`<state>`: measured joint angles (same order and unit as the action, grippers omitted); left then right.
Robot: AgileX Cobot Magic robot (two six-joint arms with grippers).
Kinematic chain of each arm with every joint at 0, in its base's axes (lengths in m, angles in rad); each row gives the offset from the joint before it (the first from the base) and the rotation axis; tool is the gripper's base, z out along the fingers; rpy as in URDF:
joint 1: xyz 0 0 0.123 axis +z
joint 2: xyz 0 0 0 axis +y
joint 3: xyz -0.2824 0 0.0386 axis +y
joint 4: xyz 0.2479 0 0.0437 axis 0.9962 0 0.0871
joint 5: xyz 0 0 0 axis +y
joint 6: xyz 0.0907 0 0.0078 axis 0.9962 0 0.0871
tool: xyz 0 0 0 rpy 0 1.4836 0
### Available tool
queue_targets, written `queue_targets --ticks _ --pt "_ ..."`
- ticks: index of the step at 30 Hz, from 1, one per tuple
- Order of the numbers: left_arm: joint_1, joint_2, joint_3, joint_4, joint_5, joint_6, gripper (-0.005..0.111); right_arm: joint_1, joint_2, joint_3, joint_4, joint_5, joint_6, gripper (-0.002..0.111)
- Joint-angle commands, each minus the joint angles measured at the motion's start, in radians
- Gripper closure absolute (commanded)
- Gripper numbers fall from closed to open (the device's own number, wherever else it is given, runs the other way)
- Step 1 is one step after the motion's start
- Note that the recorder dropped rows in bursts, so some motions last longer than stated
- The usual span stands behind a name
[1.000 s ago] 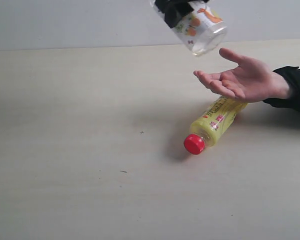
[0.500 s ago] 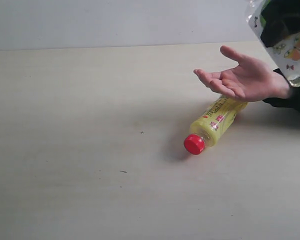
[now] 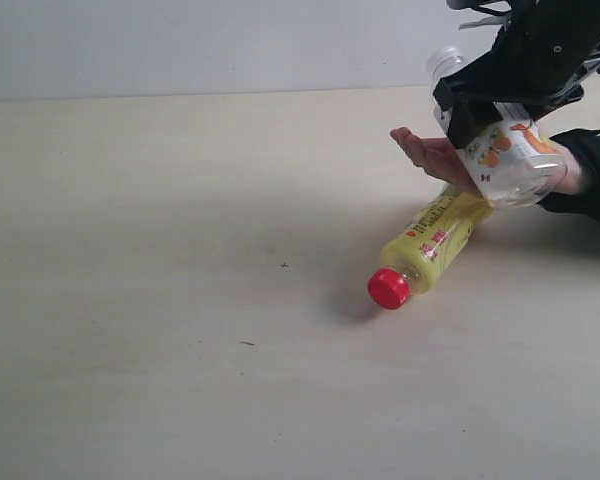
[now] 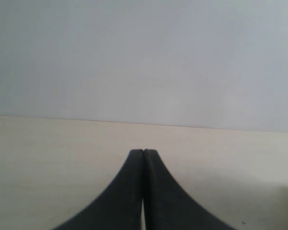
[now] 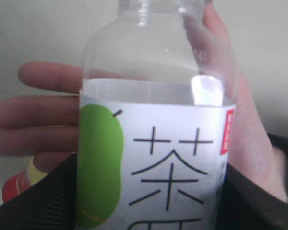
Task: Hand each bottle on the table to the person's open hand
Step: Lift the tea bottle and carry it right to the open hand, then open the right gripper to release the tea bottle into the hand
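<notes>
The apple-label bottle (image 3: 502, 152) (image 5: 153, 143) is up off the tabletop (image 3: 180, 300), tilted, with its neck pointing up and back and its base lower down. It's clear plastic with a white label, and the right wrist view shows a green apple and some dark characters on it. It sits right over the person's open hand (image 3: 430, 156) (image 5: 252, 134), which shows behind it with the fingers (image 5: 43, 115) spread out to one side. Can't honestly tell if the bottle is resting on the palm or just above it.

The right gripper (image 3: 485, 110) (image 5: 149, 206) is clamped around the bottle's body, one black finger on each side of the label.

Just under the hand, the yellow bottle (image 3: 435, 238) (image 5: 31, 172) lies on its side on the tabletop. Its red cap (image 3: 388, 288) points toward the camera and its far end is tucked beneath the hand. A black sleeve cuff (image 3: 595, 170) shows at the wrist.

The left gripper (image 4: 143, 154) is nowhere near any of this. Its two black fingers are pressed tight together with nothing between them, above bare tabletop with a pale wall (image 4: 144, 57) behind.
</notes>
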<state>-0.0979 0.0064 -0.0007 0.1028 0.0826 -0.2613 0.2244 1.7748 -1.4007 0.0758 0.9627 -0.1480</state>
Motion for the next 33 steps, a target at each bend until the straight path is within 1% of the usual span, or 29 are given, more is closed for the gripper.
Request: queue_targets --ticks 1,11,13,16,19,23,24,27,33 --pt "-0.006 -0.006 0.001 -0.003 -0.007 0.001 0.107 -0.005 0.030 -0.015 -0.006 -0.042 0.021 0.108" --pt "-0.006 -0.006 0.001 -0.003 -0.007 0.001 0.107 -0.005 0.053 -0.015 -0.008 -0.052 0.022 0.108" --pt "-0.006 -0.006 0.001 -0.003 -0.007 0.001 0.107 -0.005 0.053 -0.015 -0.008 -0.057 0.022 0.105" --pt "-0.006 -0.006 0.001 -0.003 -0.007 0.001 0.107 -0.005 0.053 -0.015 -0.008 -0.063 0.022 0.092" --pt "-0.006 -0.006 0.001 -0.003 -0.007 0.001 0.107 -0.005 0.053 -0.015 -0.008 -0.070 0.022 0.074" --pt "-0.006 -0.006 0.001 -0.003 -0.007 0.001 0.107 -0.005 0.053 -0.015 -0.008 -0.072 0.022 0.043" --pt "-0.006 -0.006 0.001 -0.003 -0.007 0.001 0.107 -0.005 0.053 -0.015 -0.008 -0.072 0.020 0.032" --pt "-0.006 -0.006 0.001 -0.003 -0.007 0.001 0.107 -0.003 0.053 -0.015 -0.008 -0.072 0.018 0.028" --pt "-0.006 -0.006 0.001 -0.003 -0.007 0.001 0.107 -0.003 0.034 -0.015 -0.008 -0.090 0.018 0.028"
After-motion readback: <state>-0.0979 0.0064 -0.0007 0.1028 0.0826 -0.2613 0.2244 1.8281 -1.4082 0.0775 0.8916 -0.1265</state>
